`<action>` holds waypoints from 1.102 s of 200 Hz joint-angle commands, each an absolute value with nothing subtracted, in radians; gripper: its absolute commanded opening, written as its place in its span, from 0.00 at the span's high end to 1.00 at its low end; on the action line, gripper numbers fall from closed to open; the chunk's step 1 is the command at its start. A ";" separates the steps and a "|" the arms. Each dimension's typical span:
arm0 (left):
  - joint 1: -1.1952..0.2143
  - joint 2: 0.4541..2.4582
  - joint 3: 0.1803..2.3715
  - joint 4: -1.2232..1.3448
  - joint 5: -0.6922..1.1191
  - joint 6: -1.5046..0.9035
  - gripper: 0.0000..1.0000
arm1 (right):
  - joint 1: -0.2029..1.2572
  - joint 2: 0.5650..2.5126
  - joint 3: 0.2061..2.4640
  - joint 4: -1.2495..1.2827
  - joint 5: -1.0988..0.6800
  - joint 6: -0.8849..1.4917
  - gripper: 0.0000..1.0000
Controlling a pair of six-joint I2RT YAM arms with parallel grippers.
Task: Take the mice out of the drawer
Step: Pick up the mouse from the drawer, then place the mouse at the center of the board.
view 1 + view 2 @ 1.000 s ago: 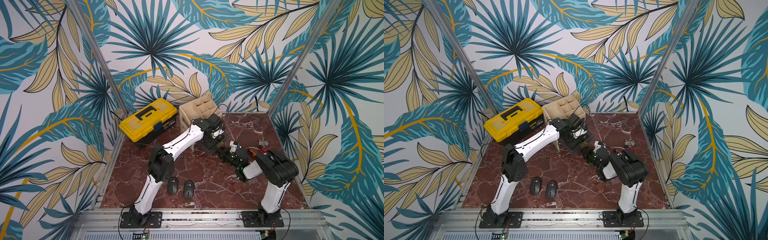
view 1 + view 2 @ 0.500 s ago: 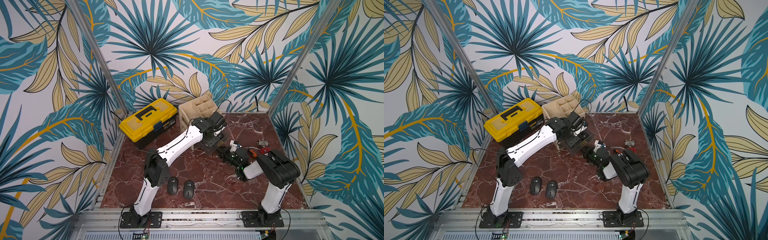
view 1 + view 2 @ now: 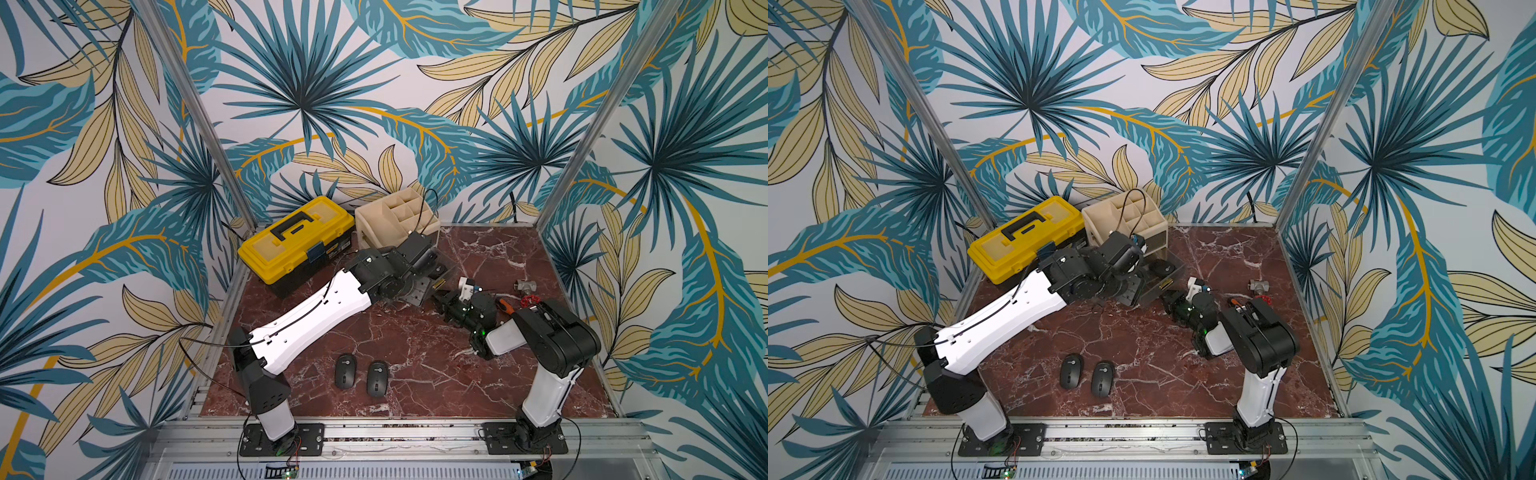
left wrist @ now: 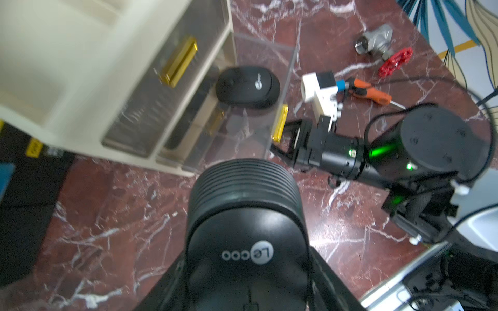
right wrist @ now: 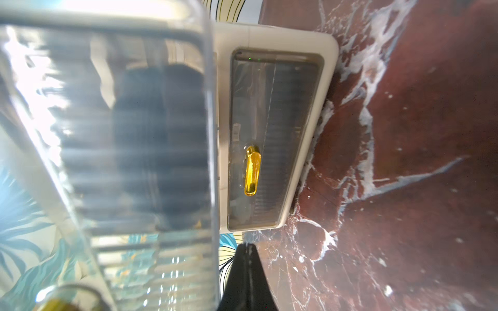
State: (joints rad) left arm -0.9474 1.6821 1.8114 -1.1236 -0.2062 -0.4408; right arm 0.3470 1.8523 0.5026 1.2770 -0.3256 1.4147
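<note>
**Enclosure and surroundings**

Walls: three sides papered in a tropical leaf print of teal fronds, beige leaves and mustard stems on an off-white ground. Back wall (image 3: 299, 83), left wall (image 3: 62, 208) and right wall (image 3: 685, 166) carry the same pattern.

Frame: two bare aluminium posts at the rear corners, the left post (image 3: 199, 112) and the right post (image 3: 602, 112). Both lean outward toward the top in both top views.

Desk (image 3: 415, 345): dark red-brown marble finish with white veining, glossy, roughly square.

Front edge: aluminium rail (image 3: 395, 428) runs the full width, with a slotted grille (image 3: 345, 471) below it.

Light: even and diffuse, with short, soft shadows. No window in view.
</note>
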 commanded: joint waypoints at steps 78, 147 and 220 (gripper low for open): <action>-1.134 1.508 1.243 -0.761 -0.129 -0.945 0.56 | 0.351 1.783 0.532 1.272 -0.357 1.365 1.00; -1.160 1.588 1.081 -0.639 -0.073 -1.006 0.57 | 0.351 1.776 0.526 1.261 -0.356 1.355 1.00; -1.192 1.678 1.048 -0.685 -0.097 -1.025 0.58 | 0.351 1.792 0.523 1.270 -0.356 1.356 1.00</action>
State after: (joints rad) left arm -1.1839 1.6615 1.0687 -0.6720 -0.0738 -1.0069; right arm 0.3473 1.8061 0.5156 1.2190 -0.3458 1.3754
